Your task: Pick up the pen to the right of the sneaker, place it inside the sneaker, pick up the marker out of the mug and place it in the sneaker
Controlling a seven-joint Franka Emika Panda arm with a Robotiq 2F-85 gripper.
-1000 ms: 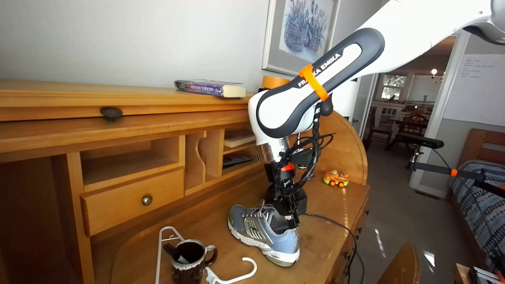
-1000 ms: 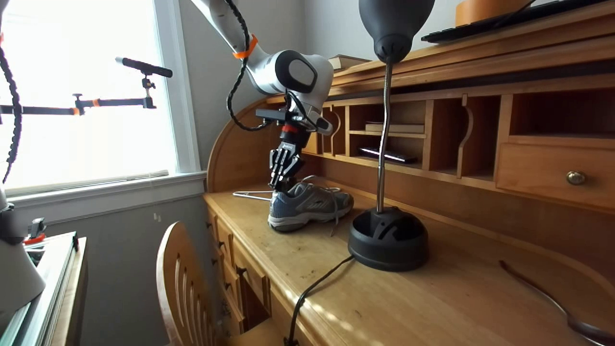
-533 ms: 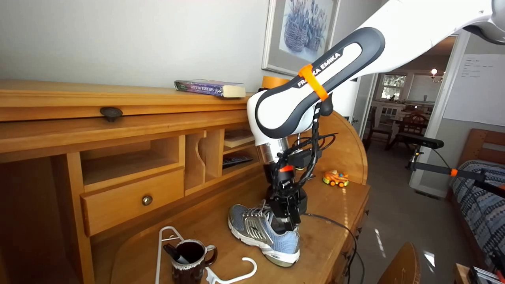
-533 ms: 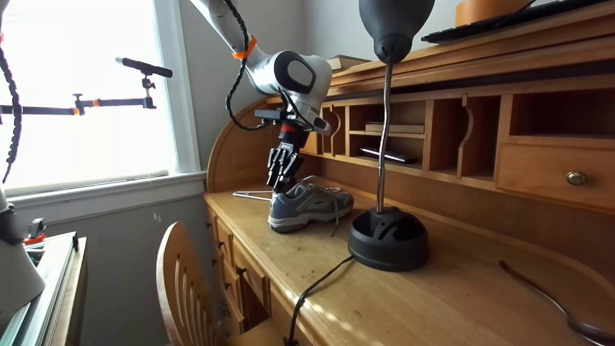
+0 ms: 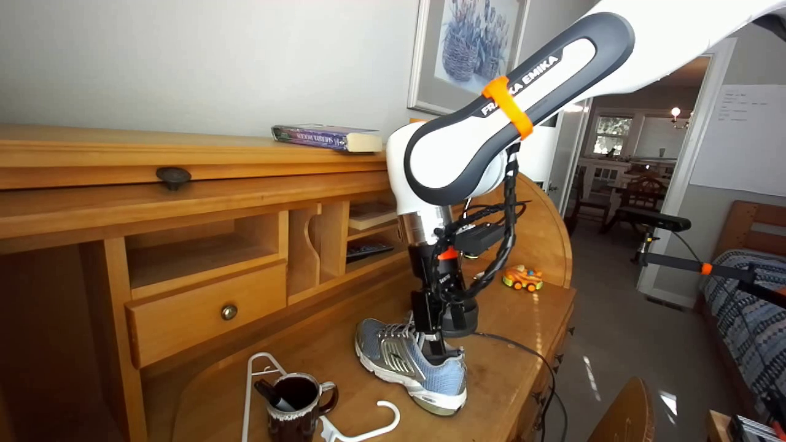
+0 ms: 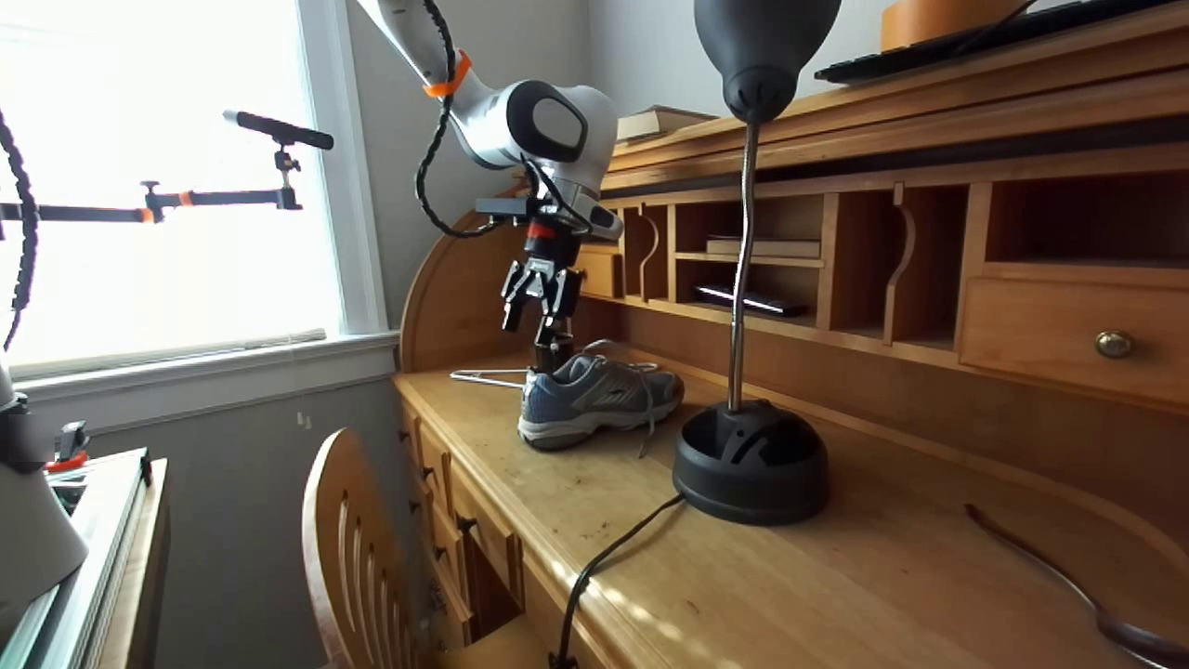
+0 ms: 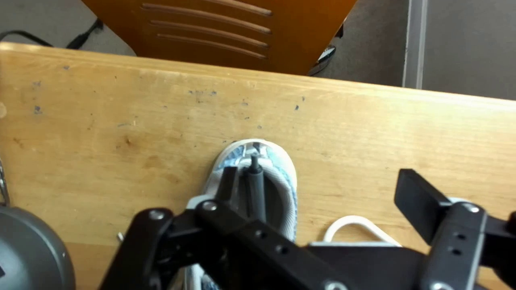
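Worktop [image 7: 141, 112] is supporting the sneaker [image 5: 402, 363], which is cradling the pen [image 7: 257, 193]; tool [image 7: 317, 181] is standing spread, presumably for release.

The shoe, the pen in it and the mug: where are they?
Shoe [image 5: 400, 361], in an exterior view: its silver-striped side.
Pen [image 7: 257, 193], in the wrist view: its grey barrel.
Mug [image 5: 296, 429], in an exterior view: its dark outer wall.

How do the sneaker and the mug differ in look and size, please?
The sneaker is grey-blue and white-soled, while the mug is dark brown with a pale rim. The sneaker is long and low; the mug is round. The sneaker looks larger than the mug. Both hold something to write with: a pen in the sneaker, a marker in the mug.
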